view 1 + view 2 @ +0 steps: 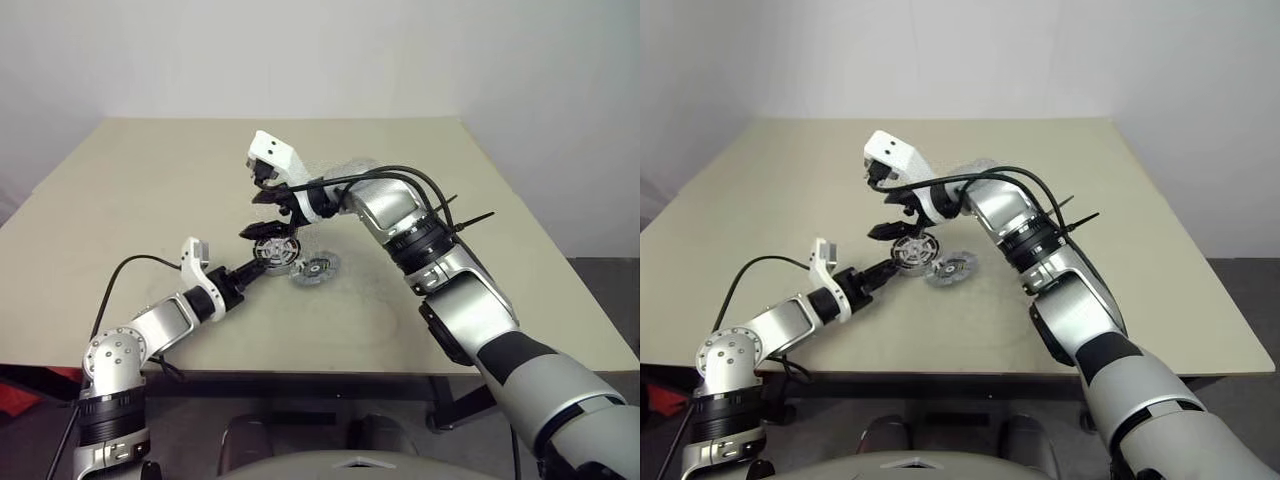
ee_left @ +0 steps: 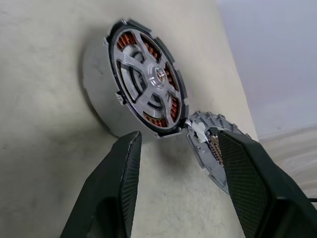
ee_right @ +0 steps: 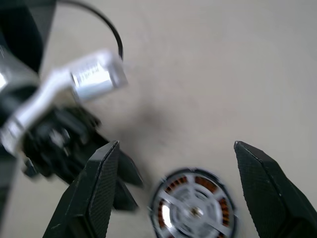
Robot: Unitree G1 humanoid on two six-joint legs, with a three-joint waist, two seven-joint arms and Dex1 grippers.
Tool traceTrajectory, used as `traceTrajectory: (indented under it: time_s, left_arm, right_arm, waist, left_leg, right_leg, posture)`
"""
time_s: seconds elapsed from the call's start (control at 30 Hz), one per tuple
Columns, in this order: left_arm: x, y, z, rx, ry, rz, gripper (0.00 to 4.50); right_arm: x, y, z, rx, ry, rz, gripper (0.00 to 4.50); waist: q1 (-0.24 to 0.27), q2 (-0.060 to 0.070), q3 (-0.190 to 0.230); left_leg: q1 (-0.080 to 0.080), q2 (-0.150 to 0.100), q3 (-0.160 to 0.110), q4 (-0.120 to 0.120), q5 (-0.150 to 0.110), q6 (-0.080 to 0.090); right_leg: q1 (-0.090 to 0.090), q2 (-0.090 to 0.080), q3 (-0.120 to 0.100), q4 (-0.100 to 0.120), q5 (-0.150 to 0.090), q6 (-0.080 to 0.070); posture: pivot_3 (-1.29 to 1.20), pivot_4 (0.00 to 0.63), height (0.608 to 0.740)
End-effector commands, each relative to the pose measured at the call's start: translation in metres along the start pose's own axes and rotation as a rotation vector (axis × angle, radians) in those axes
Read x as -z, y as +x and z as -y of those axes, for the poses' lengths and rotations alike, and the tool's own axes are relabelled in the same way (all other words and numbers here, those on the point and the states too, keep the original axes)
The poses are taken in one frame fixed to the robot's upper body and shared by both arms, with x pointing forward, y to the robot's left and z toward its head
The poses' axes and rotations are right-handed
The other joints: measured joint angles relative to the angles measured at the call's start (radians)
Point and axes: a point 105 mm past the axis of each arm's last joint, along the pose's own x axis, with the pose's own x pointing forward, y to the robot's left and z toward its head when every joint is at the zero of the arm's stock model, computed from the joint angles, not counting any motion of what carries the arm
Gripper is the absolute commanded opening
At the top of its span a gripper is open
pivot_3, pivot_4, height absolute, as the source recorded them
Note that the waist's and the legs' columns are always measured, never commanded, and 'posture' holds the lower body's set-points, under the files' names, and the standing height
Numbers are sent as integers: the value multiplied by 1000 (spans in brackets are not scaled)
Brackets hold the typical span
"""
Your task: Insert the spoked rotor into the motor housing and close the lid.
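At table centre, spoked rotor [image 2: 148, 82] sits in motor housing [image 1: 275, 250], lid [image 1: 316, 269] just beside. Both grippers, left [image 1: 262, 267] & right [image 1: 268, 228], gape, holding nothing. Lid prob. thin, rigid, slick metal: pinch by rim.

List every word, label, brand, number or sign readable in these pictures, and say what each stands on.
None can be read.
Round motor housing with copper-brown windings: the silver spoked rotor seated in it shows no lettering.
Flat silver-grey lid: a dark patterned face, no text.
White wrist module on the right arm: two dark dots, no letters.
Beige table: unmarked.
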Motion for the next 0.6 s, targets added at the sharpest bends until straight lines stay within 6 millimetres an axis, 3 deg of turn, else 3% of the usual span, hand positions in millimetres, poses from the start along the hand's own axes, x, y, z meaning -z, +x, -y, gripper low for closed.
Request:
traceTrajectory:
  time_s: [0.03, 0.13, 0.27, 0.4, 0.6]
  left_arm:
    - [-10, -6, 7, 29, 26, 33, 2593]
    - [-12, -9, 4, 20, 25, 43, 2593]
    - [-12, -9, 5, 22, 27, 46, 2593]
    - [-11, -9, 6, 26, 28, 51, 2593]
    - [-11, -9, 4, 15, 30, 54, 2593]
  right_arm:
    - [5, -2, 5, 27, -158, -14, 4166]
    - [1, -5, 11, 30, -183, 6, 4166]
    - [-2, -11, 19, 46, -352, 36, 4166]
    - [-5, -27, 28, 2, -440, 56, 4166]
    - [-17, -41, 23, -79, -498, 103, 4166]
  waist:
    - [-1, 0, 0]
    - [-5, 0, 0]
    - [-8, 0, 0]
    - [-9, 0, 0]
    - [-10, 0, 0]
  left_leg:
    - [0, 0, 0, 0, 0, 0]
    - [-1, 0, 0, 1, 0, 0]
    - [0, 0, 0, 1, 0, 1]
    - [-1, 0, 0, 2, -2, 3]
    - [-2, 0, 0, 3, -4, 8]
  right_leg:
    - [0, 0, 0, 0, 0, 0]
    - [-1, 0, 0, 0, 0, 0]
    - [-1, 0, 0, 0, 0, -1]
    - [-1, 0, 0, 0, 0, -1]
    - [-1, 0, -1, 0, 0, -1]
  posture:
    - [0, 0, 740]
    - [0, 0, 740]
    - [0, 0, 740]
    - [0, 0, 740]
    - [0, 0, 740]
